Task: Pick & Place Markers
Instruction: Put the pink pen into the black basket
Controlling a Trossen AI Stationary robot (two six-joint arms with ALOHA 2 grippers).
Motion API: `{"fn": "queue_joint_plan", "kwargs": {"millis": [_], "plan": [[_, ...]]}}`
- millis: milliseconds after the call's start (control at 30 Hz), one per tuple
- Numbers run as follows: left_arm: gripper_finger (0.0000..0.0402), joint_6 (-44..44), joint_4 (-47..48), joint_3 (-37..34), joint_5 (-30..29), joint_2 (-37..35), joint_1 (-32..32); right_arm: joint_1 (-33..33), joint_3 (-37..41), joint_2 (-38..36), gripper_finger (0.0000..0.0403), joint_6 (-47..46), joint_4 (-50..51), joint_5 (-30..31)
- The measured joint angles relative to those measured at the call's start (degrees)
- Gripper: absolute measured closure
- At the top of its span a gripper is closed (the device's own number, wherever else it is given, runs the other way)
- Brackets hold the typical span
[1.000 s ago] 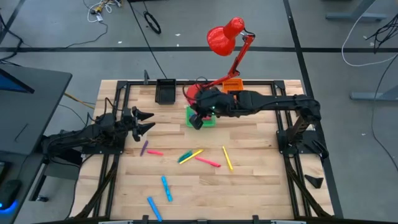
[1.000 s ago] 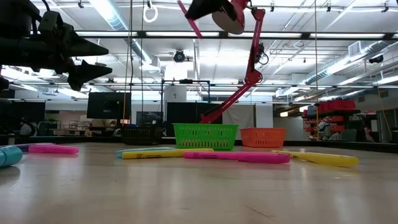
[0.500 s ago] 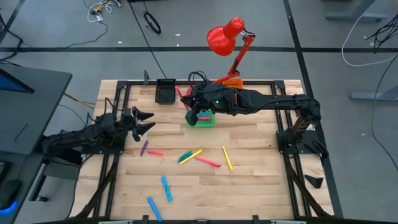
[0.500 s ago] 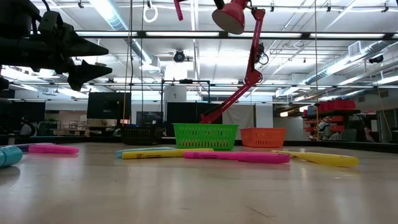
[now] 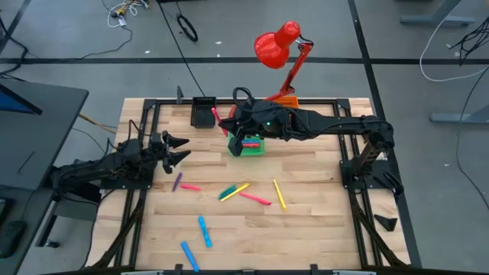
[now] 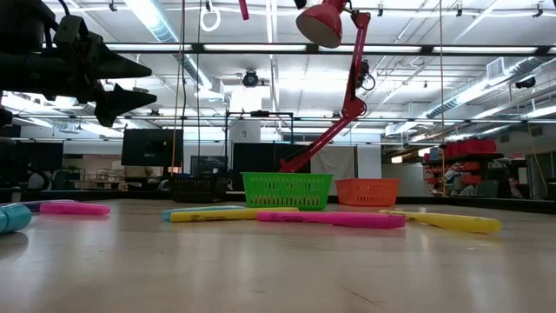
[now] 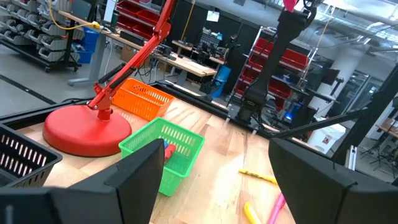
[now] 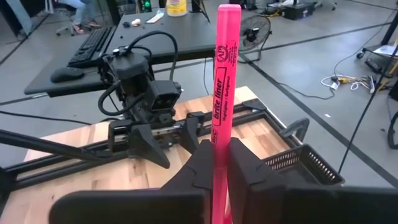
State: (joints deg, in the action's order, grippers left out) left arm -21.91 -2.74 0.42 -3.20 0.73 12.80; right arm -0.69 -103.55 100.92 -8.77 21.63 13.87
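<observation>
Blue marker (image 5: 189, 255): nearest table edge, left of centre; a second blue marker (image 5: 204, 230) lies just beyond it.
Yellow marker (image 5: 280, 194): mid-table, right of the cluster.
Pink marker (image 5: 256, 198): mid-table, beside a yellow-green pair (image 5: 233, 191) that lies crossed or touching; cannot tell which.
Purple marker (image 5: 177, 181): left of the cluster, with a short pink one (image 5: 190, 186) just beside it.
Left gripper (image 5: 183, 149): raised over the table's left side, above the purple marker, fingers spread wide, nothing between them.
Right gripper (image 5: 239, 137): raised near the green bin's (image 5: 257, 148) left edge, fingers clamped on a held pink marker (image 8: 222, 87) that stands upright in the wrist view.
Green bin: far centre; a red-and-blue item (image 7: 168, 149) lies inside.
Black bin (image 5: 203, 111): far edge, left of the green one.
Orange bin (image 5: 286, 102): far edge, by the lamp.
Red lamp (image 5: 276, 46): base on the far edge, head overhanging the floor.
</observation>
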Motion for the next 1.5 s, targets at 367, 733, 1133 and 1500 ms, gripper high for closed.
{"fn": "queue_joint_plan", "kwargs": {"millis": [367,733,1133,1500], "plan": [[0.0106,0.00,0.00,-0.01,0.00,0.00,-0.01,0.15,0.00,-0.07,0.0390,0.59,0.31,-0.15],[0.0106,-3.17,-0.20,-0.02,1.64,0.00,0.00,0.15,0.00,-0.07,0.0390,0.71,0.31,0.11],[0.0106,-37.38,-0.79,4.68,5.21,0.01,-0.01,1.00,0.02,-0.42,0.0390,11.20,0.19,0.04],[0.0106,-53.71,-0.99,15.18,4.51,3.31,-0.02,2.27,-4.01,-1.60,0.0390,27.33,2.26,0.11]]}}
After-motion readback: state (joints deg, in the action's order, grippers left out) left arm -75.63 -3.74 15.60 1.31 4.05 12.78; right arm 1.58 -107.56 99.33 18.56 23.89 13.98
